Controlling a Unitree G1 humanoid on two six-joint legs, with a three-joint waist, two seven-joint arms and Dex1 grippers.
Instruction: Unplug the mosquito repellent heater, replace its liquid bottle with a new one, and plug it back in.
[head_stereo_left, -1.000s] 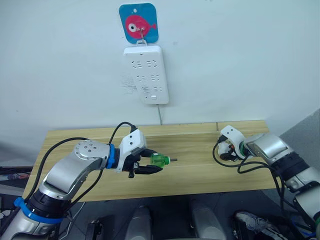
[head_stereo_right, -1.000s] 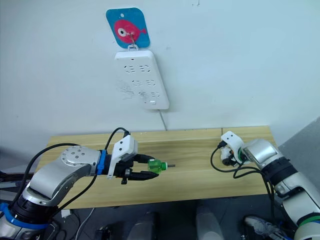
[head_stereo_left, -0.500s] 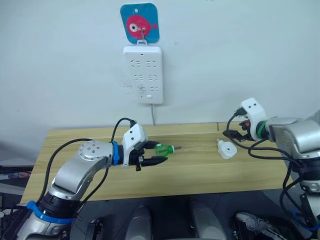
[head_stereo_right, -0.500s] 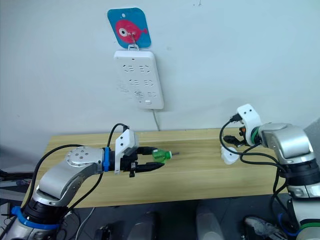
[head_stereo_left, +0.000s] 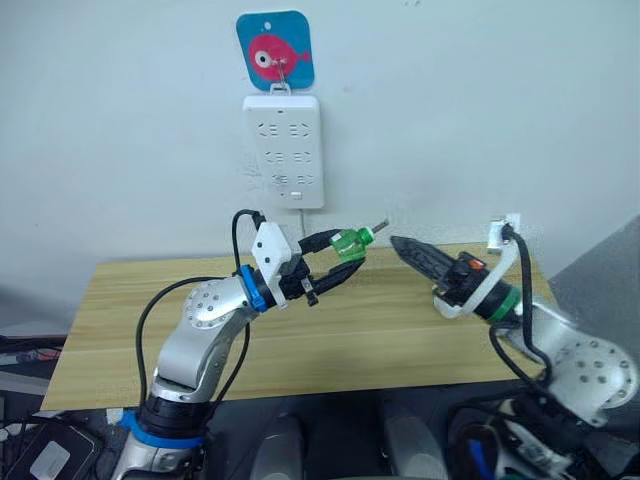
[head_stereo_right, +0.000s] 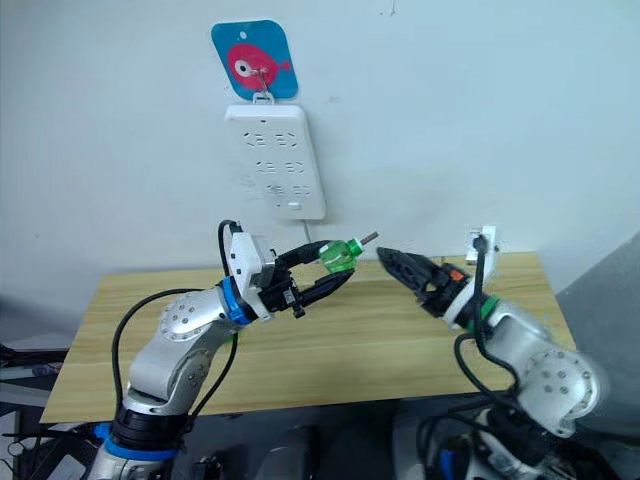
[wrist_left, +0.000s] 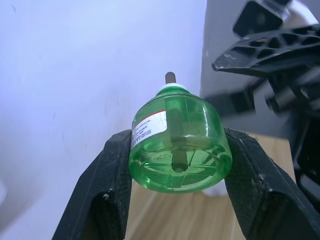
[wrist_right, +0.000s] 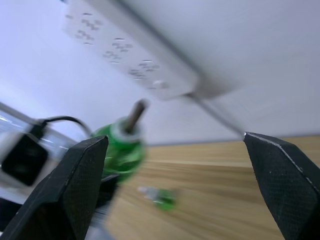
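Note:
My left gripper (head_stereo_left: 345, 258) is shut on a green liquid bottle (head_stereo_left: 351, 244), held in the air above the table with its wick pointing up and right. In the left wrist view the bottle (wrist_left: 175, 145) sits base-first between both fingers (wrist_left: 107, 200). My right gripper (head_stereo_left: 405, 250) is open, raised to the same height, and points at the bottle from the right, a short gap away. The right wrist view shows the held bottle (wrist_right: 122, 145) ahead and another small green bottle (wrist_right: 162, 197) lying on the wood. The mosquito repellent heater is hidden.
A white power strip (head_stereo_left: 283, 150) hangs on the wall under a blue fish plaque (head_stereo_left: 275, 50), its cord dropping behind the wooden table (head_stereo_left: 150, 330). The strip (wrist_right: 130, 55) has nothing plugged into it.
The left gripper has lifted the green bottle up and to the right. The right arm has swung in from the table's right end, so its gripper now faces the bottle.

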